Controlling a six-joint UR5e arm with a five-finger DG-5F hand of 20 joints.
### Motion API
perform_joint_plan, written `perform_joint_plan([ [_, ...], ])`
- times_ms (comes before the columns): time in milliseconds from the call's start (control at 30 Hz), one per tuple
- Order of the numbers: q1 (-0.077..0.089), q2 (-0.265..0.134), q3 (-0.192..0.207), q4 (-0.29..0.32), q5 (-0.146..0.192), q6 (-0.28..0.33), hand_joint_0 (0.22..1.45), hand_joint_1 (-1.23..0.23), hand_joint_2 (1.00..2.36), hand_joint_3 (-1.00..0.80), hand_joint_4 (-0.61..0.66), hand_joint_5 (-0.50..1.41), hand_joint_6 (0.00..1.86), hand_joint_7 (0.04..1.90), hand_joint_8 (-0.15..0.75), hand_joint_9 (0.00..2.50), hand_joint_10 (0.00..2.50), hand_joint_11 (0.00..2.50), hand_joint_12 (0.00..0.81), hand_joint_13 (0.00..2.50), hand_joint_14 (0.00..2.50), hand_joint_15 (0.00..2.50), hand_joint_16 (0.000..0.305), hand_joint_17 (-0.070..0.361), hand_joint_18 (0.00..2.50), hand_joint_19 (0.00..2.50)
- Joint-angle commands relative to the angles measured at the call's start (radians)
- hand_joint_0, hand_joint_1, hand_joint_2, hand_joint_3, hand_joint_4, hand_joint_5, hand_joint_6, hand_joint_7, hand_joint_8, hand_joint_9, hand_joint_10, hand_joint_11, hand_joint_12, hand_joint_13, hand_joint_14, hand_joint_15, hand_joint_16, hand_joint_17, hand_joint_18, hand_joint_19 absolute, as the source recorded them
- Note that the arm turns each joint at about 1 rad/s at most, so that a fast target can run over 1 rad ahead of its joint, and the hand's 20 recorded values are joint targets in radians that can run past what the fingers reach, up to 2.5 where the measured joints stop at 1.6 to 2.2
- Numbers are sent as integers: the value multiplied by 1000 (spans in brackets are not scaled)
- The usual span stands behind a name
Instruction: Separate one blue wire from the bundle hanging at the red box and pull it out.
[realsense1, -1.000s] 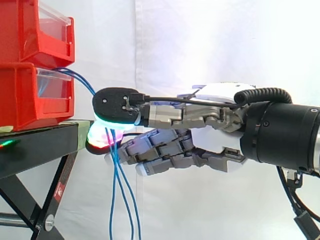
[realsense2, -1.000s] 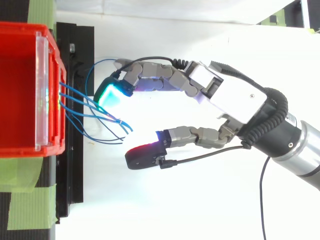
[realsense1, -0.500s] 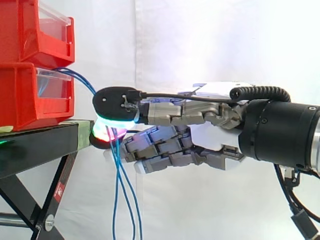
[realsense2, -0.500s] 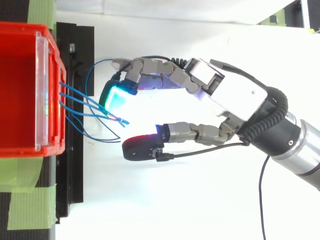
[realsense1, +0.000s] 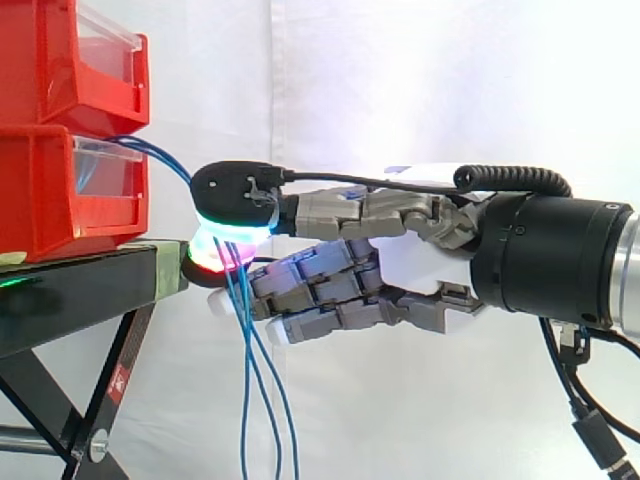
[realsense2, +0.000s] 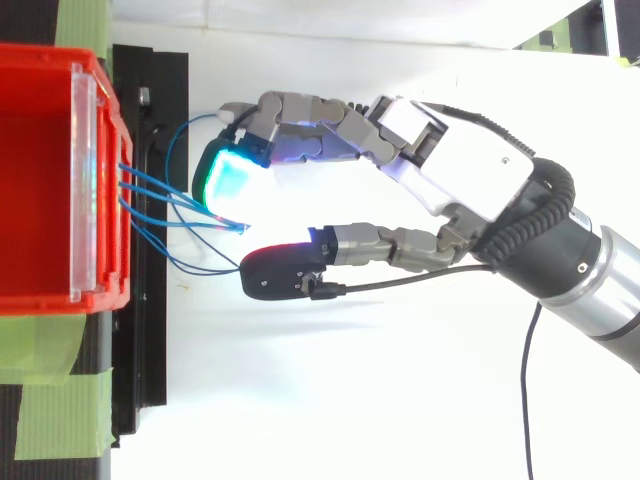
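Two red bins are stacked on a black stand (realsense1: 80, 290) at the left, upper bin (realsense1: 60, 60) on lower bin (realsense1: 50, 190), with a white curtain (realsense1: 400, 80) behind. Several thin blue wires (realsense1: 250, 380) leave the clear front of the lower bin, arc outward over the stand's edge and hang down past it, crossing each other. The hand (realsense1: 420, 270) reaches in level from the right, and its tips are just beside the stand's edge. From above, its thumb (realsense2: 285, 275) and a green-glowing fingertip (realsense2: 225, 180) bend toward each other with a clear gap between them, so it is partly spread, not pressed together. Most of the wires run from the bin into that gap, bunched and overlapping, but one stands apart from the rest. One wire loops out around the far side of the green fingertip. In the side view the pads overlap the wires where they turn downward, hiding whether any pad touches them. Green tape (realsense2: 50, 420) lies on the stand beside the bin.
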Motion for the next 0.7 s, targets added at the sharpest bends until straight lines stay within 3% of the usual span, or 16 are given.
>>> perform_joint_plan([
  [0, -1, 0, 0, -4, 0, 8, 585, -711, 1011, -381, 217, -138, 501, 1315, 325, 643, 9, 375, 384, 438, 5, 157, 48, 108, 341, 508],
  [233, -1, 0, 2, -3, 0, 11, 588, -713, 1011, -376, 217, -138, 527, 1328, 325, 651, 9, 385, 383, 449, 5, 159, 48, 108, 358, 515],
  [467, -1, 0, 33, -20, 0, 13, 589, -712, 1011, -375, 213, -140, 540, 1307, 329, 662, 9, 396, 384, 458, 5, 167, 48, 107, 370, 524],
  [667, -1, 0, 63, -75, 0, 13, 602, -723, 1013, -353, 209, -145, 575, 1275, 328, 668, 11, 398, 385, 470, 6, 177, 48, 108, 377, 534],
])
